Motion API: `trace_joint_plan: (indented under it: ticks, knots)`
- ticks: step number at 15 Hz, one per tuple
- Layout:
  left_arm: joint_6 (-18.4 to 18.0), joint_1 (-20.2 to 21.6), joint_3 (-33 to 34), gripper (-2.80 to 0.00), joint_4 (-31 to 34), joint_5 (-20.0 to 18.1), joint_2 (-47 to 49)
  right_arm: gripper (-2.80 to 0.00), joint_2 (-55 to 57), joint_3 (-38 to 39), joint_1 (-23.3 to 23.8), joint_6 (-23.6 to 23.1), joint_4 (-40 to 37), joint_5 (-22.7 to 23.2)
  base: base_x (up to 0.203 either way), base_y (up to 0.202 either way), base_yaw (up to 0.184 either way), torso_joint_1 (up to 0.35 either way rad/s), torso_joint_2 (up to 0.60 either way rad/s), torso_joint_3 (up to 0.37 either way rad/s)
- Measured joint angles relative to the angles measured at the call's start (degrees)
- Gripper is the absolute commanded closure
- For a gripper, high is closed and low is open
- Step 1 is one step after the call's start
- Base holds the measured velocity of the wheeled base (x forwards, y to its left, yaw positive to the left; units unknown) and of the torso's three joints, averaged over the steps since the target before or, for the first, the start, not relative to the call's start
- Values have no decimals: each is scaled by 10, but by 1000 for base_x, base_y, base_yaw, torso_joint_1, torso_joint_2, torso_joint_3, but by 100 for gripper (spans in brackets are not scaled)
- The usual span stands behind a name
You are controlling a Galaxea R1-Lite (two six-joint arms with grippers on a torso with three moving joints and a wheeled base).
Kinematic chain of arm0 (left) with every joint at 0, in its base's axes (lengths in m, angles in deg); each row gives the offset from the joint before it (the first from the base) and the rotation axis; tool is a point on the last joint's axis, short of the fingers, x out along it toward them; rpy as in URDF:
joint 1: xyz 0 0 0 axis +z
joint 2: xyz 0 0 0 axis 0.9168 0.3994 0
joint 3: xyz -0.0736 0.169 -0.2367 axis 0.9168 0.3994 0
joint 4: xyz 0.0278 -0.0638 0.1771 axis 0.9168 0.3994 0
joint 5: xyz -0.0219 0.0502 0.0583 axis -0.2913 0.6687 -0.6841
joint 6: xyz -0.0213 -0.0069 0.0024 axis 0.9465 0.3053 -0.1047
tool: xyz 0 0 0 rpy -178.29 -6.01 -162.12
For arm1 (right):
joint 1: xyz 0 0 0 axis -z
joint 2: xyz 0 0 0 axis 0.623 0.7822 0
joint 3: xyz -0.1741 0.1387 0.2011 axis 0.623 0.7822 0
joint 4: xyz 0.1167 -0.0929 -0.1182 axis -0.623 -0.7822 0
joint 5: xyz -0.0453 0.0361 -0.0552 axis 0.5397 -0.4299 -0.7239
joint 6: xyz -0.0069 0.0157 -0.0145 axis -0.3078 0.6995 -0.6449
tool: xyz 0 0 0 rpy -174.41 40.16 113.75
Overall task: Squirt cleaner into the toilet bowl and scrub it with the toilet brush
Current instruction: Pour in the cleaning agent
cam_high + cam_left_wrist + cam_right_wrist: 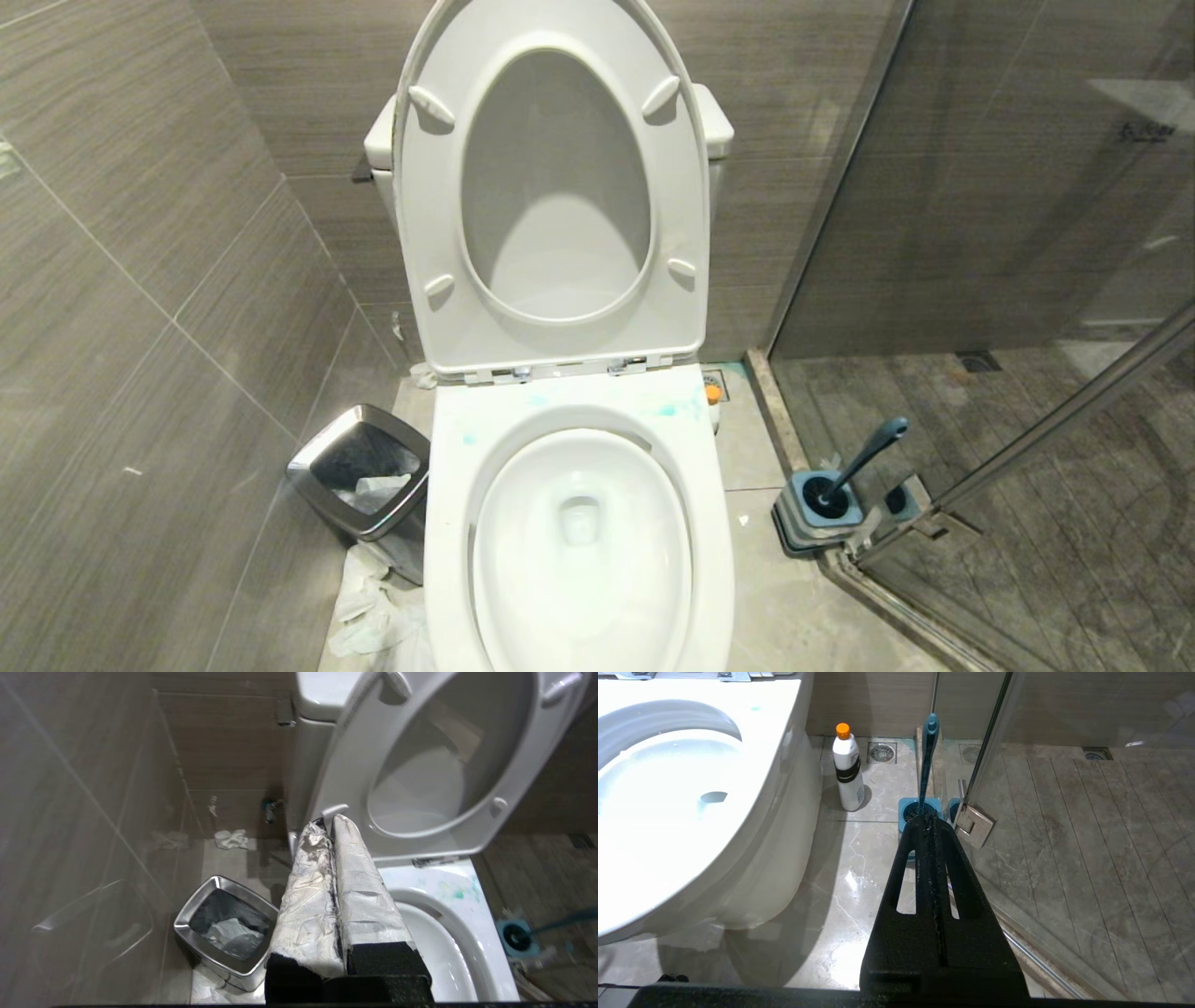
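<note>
Toilet brush [864, 459] in holder (cleaner [847, 767] beside toilet bowl [448, 523]).

No text, brand or number can be read. The small white plastic bottle with an orange cap [848, 770], standing on the floor beside the toilet's base, carries a label too small to read.

Brush [864, 459] in holder, bottle [847, 769] beside toilet [579, 523].
</note>
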Motion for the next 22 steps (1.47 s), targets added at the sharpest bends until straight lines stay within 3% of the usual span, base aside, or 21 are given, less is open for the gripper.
trace_joint_plan:
  ticks: [1, 3, 4, 6, 14, 16, 22]
  knots:
    - [0, 32, 6, 0, -15, -13, -2, 0, 0, 0, 0, 0, 0, 0, 0, 0, 0, 0, 0, 0]
    - [-2, 88, 42, 0, -62, -84, -18, 0, 0, 0, 0, 0, 0, 0, 0, 0, 0, 0, 0, 0]
    - [-3, 102, 70, 0, -79, -118, -37, 0, 0, 0, 0, 0, 0, 0, 0, 0, 0, 0, 0, 0]
    - [-9, 120, 134, 0, -90, -145, -94, 0, 0, -1, 0, 0, 0, 0, 0, 0, 0, 0, 0, 0]
    - [-49, 157, 373, 0, -102, -163, -355, 0, 0, -1, 0, 0, 0, 0, 0, 0, 0, 0, 0, 0]
    - [-67, 160, 424, 0, -138, -163, -385, 0, 0, -1, 0, 0, 0, 0, 0, 0, 0, 0, 0, 0]
    - [-76, 140, 468, 0, -146, -158, -417, 0, 0, 0, 0, 0, 0, 0, 0, 0, 0, 0, 0, 0]
